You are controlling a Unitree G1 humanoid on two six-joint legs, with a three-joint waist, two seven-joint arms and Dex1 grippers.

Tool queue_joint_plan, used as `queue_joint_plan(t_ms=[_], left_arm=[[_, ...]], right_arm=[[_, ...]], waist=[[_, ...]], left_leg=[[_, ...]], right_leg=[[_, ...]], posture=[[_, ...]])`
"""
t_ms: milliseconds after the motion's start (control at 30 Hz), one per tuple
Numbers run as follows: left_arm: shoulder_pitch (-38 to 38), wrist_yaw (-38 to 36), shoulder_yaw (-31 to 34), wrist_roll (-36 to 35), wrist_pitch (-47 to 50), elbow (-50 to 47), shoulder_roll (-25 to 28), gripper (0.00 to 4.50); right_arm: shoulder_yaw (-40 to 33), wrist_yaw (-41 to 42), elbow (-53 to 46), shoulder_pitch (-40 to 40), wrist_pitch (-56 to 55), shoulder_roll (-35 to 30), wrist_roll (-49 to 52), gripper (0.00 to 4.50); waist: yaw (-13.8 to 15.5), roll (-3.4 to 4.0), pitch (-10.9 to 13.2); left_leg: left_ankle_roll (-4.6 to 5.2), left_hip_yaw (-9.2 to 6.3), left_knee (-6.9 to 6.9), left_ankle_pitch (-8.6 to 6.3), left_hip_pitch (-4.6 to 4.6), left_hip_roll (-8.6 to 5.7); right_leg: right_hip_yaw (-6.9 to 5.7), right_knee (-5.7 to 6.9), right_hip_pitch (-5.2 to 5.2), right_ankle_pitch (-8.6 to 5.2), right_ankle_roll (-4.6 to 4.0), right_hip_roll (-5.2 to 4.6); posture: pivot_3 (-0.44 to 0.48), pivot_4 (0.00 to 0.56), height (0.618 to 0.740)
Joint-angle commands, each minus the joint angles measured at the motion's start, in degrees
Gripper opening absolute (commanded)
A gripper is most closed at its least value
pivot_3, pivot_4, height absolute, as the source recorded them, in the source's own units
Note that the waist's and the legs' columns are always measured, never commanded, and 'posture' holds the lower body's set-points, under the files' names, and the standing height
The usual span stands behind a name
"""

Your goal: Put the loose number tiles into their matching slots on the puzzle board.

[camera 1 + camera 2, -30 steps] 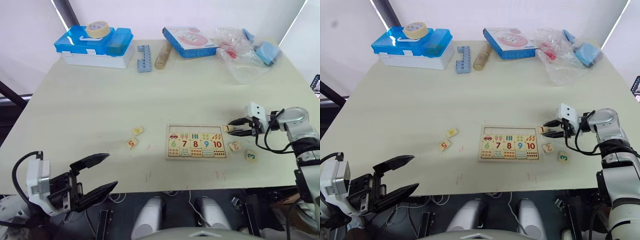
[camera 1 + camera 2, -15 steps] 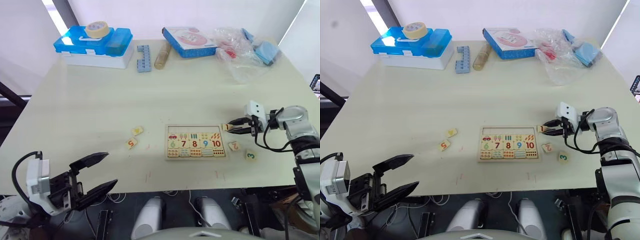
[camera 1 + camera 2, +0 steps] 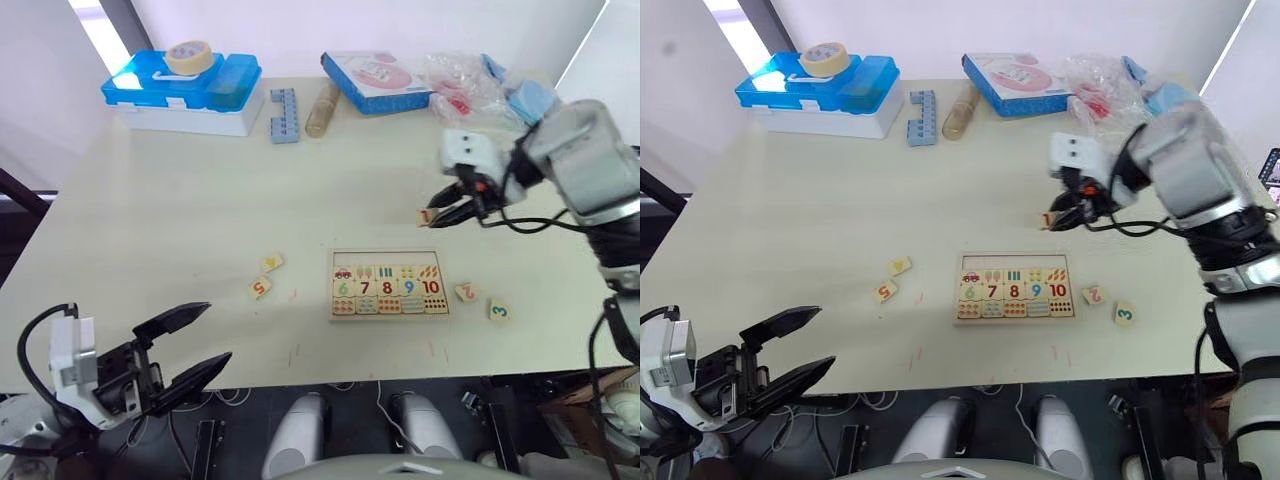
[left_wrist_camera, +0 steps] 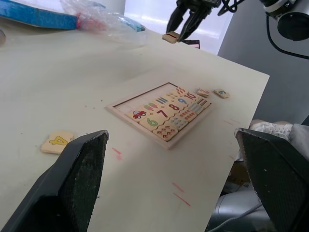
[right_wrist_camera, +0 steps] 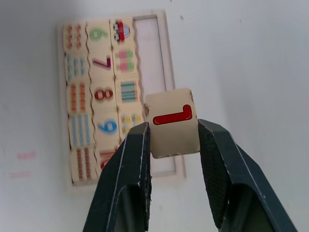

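One tile lifted: the right pincer (image 5: 173, 145) pinches the red 1 tile (image 5: 172, 123) above the table (image 3: 180, 200).
Since a second ago this pincer has risen from beside the puzzle board's (image 3: 388, 284) right end to a spot beyond the board's far edge, the board now below and nearer the robot. Tiles 2 (image 3: 465, 292) and 3 (image 3: 500, 310) lie below it at the board's right; the 5 tile (image 3: 260, 288) and yellow-mark tile (image 3: 273, 263) lie unmoved near the left pincer (image 3: 190, 345), whose fingers stay spread.
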Motion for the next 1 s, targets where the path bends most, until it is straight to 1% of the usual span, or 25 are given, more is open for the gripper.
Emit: queue_joint_plan(t_ms=[33,167,333,467,600,1000], left_arm=[[1.3,0.6,2.1,-0.2,-0.6,-1.1,-0.1,4.5],[1.7,1.2,2.3,0.2,-0.9,-1.3,0.0,4.5],[1.5,1.8,3.0,0.2,-0.8,-1.2,0.4,4.5],[1.5,2.1,3.4,0.2,-0.7,-1.3,0.5,4.5],[1.7,2.4,3.6,0.3,-0.8,-1.5,0.4,4.5],[2.2,2.7,3.7,0.4,-1.0,-1.6,0.0,4.5]], right_arm=[[3.8,-4.3,-3.7,-2.5,6.1,4.5,-1.1,0.9],[9.5,-7.1,-2.2,-2.8,6.4,8.6,-2.4,0.9],[13.5,-11.4,3.1,-2.7,5.4,13.7,-3.6,0.9],[14.1,-15.0,8.8,-2.9,5.2,18.2,-4.0,0.9],[14.1,-16.2,10.6,-2.9,6.1,21.0,-3.2,0.9],[13.8,-18.1,13.8,-3.4,6.3,24.0,-2.6,0.9]], waist=[[0.0,-0.04,0.0],[0.4,-0.13,-0.1],[-0.1,-0.15,-0.1],[-0.5,-0.15,-0.1],[-0.8,-0.18,-0.1],[-1.4,-0.18,-0.1]], left_leg=[[0.0,0.0,0.0,0.0,-0.01,0.0],[-0.04,-0.08,0.0,0.0,-0.17,-0.03],[-0.07,-0.06,-0.01,-0.01,-0.15,-0.05],[-0.14,-0.07,-0.13,0.03,-0.09,0.04],[-0.17,-0.07,-0.14,0.05,-0.12,0.07],[-0.17,-0.05,-0.15,0.04,-0.11,0.07]], right_leg=[[0.0,0.0,-0.02,0.01,0.01,0.0],[-0.09,-0.02,-0.15,0.13,0.2,-0.04],[-0.06,-0.01,-0.18,0.14,0.2,-0.04],[-0.04,0.02,-0.24,0.21,0.07,0.11],[-0.05,0.03,-0.3,0.23,0.05,0.15],[-0.02,0.08,-0.33,0.24,0.06,0.17]], posture=[[0.0,0.15,0.74],[0.0,0.15,0.74],[0.0,0.15,0.74],[0.0,0.15,0.74],[0.0,0.15,0.74],[0.0,0.15,0.74]])
